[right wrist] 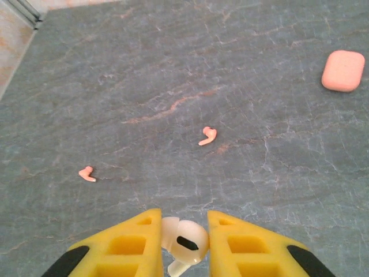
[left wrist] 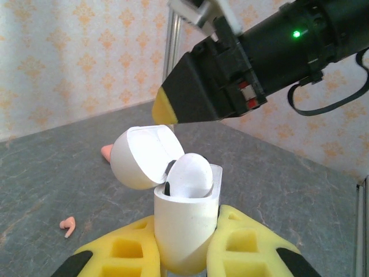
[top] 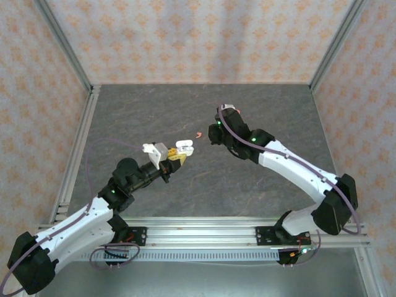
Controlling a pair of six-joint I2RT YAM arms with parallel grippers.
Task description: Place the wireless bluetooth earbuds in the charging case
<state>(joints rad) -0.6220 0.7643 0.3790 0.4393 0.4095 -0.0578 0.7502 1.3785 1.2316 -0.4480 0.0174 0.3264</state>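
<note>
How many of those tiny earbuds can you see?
4. Two coral-pink earbuds lie apart on the table; one white earbud is held in the right gripper; a second white earbud sits in the open case in the left gripper.

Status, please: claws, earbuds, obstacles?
Left claw shut on open white case, one earbud seated. Right claw shut on white earbud. Two pink earbuds on table. No obstacle.
</note>
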